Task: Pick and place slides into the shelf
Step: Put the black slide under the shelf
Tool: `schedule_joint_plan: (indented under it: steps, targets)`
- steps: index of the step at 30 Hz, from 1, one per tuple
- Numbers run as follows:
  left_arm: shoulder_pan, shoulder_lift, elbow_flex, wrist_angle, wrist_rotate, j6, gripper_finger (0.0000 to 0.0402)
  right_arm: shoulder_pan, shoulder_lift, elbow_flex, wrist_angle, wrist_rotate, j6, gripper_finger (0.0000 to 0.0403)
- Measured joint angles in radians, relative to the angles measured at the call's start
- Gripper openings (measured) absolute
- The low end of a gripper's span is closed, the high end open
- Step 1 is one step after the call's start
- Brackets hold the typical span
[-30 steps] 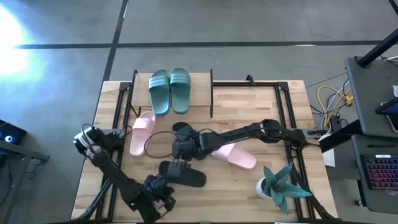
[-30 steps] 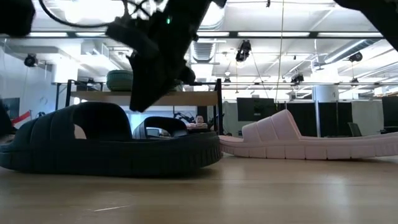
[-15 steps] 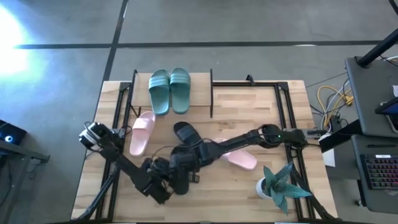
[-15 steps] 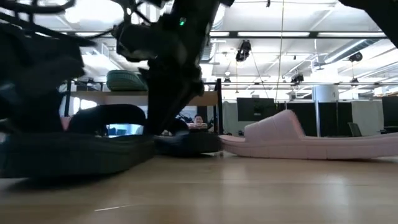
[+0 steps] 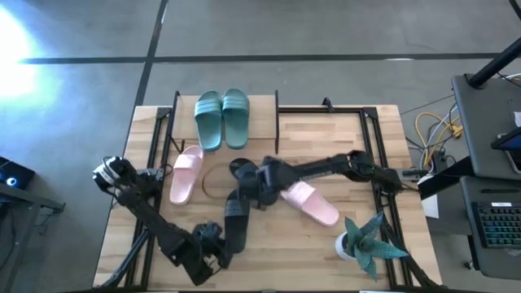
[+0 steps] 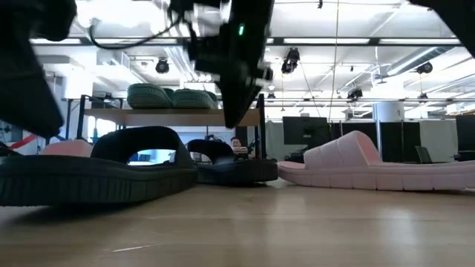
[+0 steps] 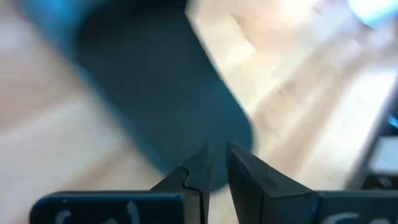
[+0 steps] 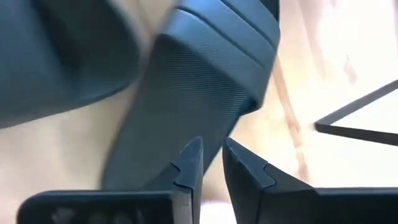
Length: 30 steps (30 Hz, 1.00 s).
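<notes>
— Two black slides (image 5: 237, 224) lie mid-table; left gripper (image 7: 214, 163) by the near heel, right gripper (image 8: 211, 155) over the far one (image 5: 242, 171), both nearly closed, empty.

— Rubber's light, bendy: grab the strap. Green pair (image 5: 221, 116) tops the shelf (image 5: 264, 124).

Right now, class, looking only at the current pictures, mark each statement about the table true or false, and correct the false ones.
1. The green slides sit on top of the shelf. True.
2. Both pink slides lie side by side. False: one pink slide lies left of the black slides, the other pink slide right of them.
3. The potted plant stands on the shelf. False: it stands at the table's near right corner.
4. The right hand is over the black slides. True.
</notes>
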<state>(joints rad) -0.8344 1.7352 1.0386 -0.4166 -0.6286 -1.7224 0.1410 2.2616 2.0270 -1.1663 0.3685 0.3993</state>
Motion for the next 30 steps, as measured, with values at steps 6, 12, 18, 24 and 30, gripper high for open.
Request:
schedule_joint_plan:
  steps: [6,12,18,24,30]
  targets:
    - [-0.002,0.107,-0.001,0.19,-0.009,0.028,0.0034,-0.042,0.011,-0.12,0.069,-0.062,-0.006,0.0038]
    - [0.007,0.141,0.01,0.203,-0.028,0.029,0.0034,-0.028,-0.001,-0.237,0.084,-0.096,-0.024,0.0027]
    - [0.055,0.139,0.003,0.199,-0.036,0.122,0.0034,0.028,0.0,-0.233,0.073,-0.085,-0.014,0.0026]
    - [0.117,0.132,0.002,0.195,-0.039,0.218,0.0034,0.078,0.01,-0.108,0.079,-0.188,-0.014,0.0027]
    - [0.174,0.119,0.001,0.128,-0.024,0.319,0.0034,0.09,0.006,0.0,0.067,-0.185,-0.014,0.0027]
